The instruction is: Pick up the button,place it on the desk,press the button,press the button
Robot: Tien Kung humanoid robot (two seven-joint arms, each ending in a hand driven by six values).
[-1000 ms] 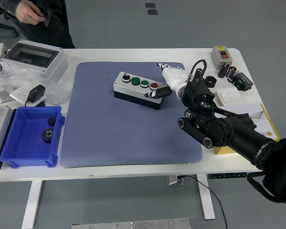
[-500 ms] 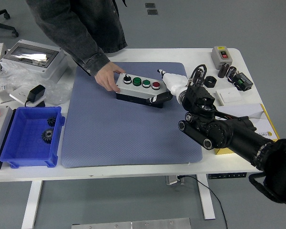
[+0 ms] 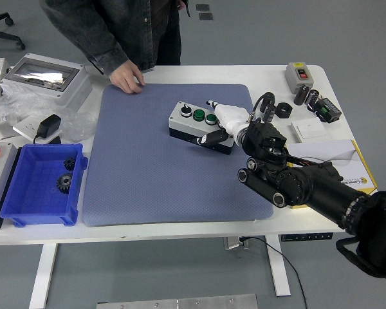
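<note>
The button box (image 3: 193, 127) is grey on top with black sides. It carries a black selector knob and green buttons, and sits on the blue-grey mat (image 3: 154, 174) at centre right. My right hand (image 3: 220, 122), white with black fingertips, rests on the box's right end and covers the button there; a black finger lies along its front side. A person stands at the far side, one hand (image 3: 126, 82) resting on the mat's far left edge, away from the box. My left arm is out of view.
A blue bin (image 3: 42, 187) with black gears stands at the left front. A grey enclosure (image 3: 45, 80) and a black adapter (image 3: 49, 124) lie at the far left. A small switch box (image 3: 300, 75) and several small parts sit at the far right. A yellow box (image 3: 363, 177) is beside my right arm.
The person's hand let go of the box's left end and drew back to the mat's far edge. The box shifted right and turned. My right hand now lies over its right end.
</note>
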